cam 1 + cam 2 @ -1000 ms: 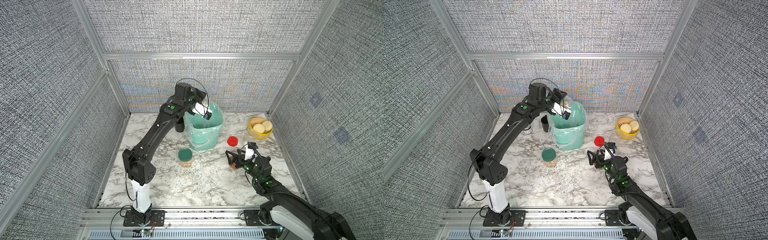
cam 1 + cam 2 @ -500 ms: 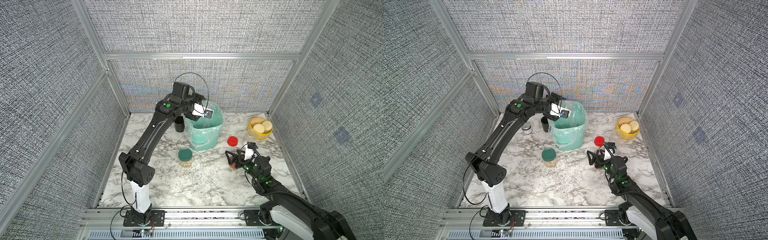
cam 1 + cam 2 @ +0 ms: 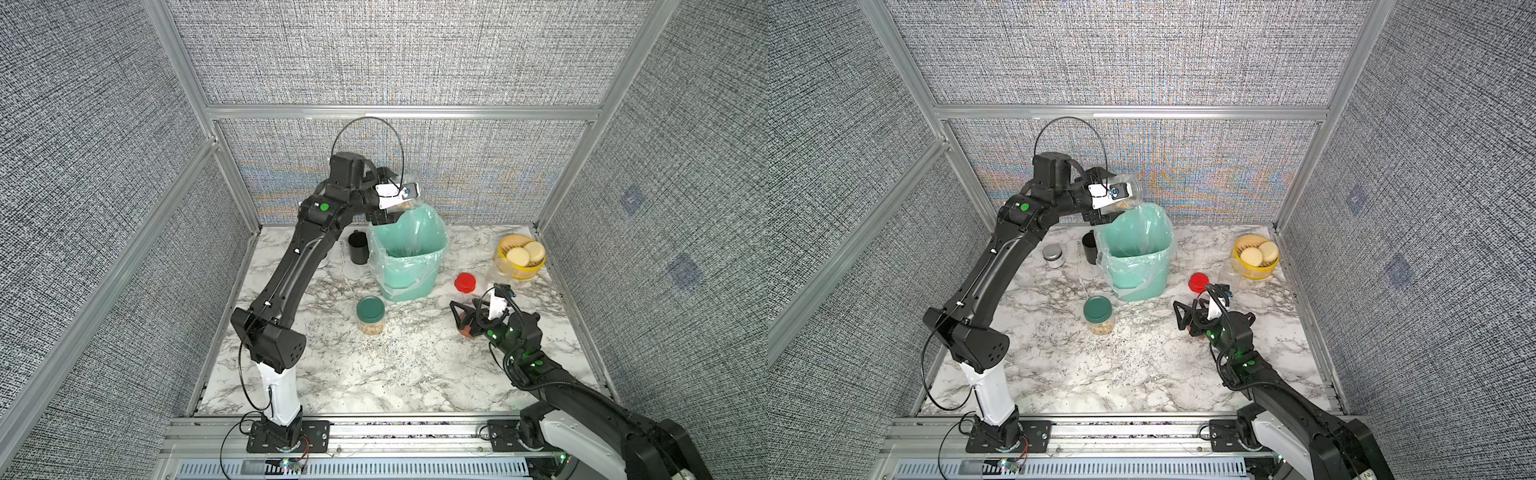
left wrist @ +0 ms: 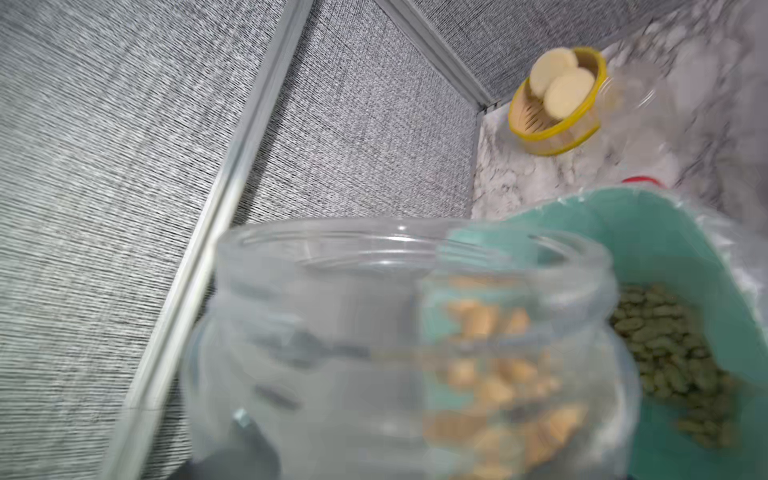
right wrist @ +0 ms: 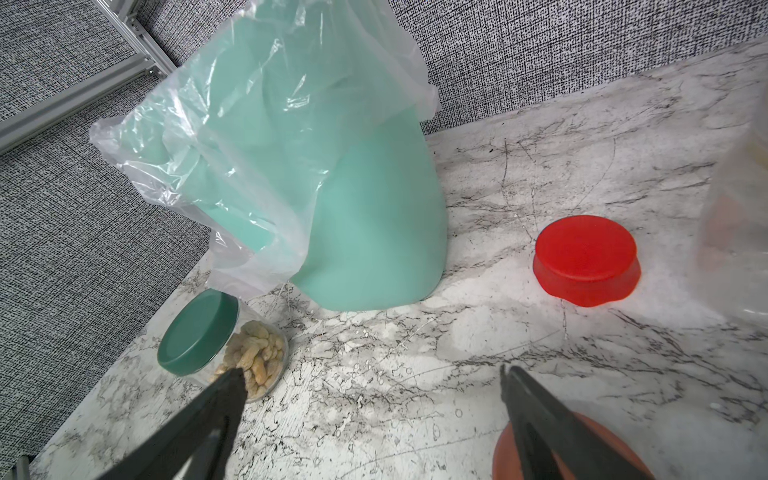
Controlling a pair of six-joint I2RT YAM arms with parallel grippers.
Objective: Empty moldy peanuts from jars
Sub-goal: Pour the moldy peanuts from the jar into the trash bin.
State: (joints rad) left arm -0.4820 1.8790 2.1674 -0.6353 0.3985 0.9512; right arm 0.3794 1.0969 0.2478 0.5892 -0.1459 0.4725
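Over the bin (image 3: 409,279), left hand (image 3: 396,202) seems clamped on blurred, tilted jar (image 4: 332,316).

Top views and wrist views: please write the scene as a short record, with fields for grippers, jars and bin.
left gripper: shut on open jar, tilted over bin
right gripper: open, empty, low over table
peanuts: some in open jar, some in bin
green-lidded jar: closed, upright, holds peanuts
red lid: off, on table

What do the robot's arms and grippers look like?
The left arm and right arm are black with white base links and green dots. A black cable loops above the left wrist. The right gripper has slim black tapered fingers; white camera brackets sit at both wrists.
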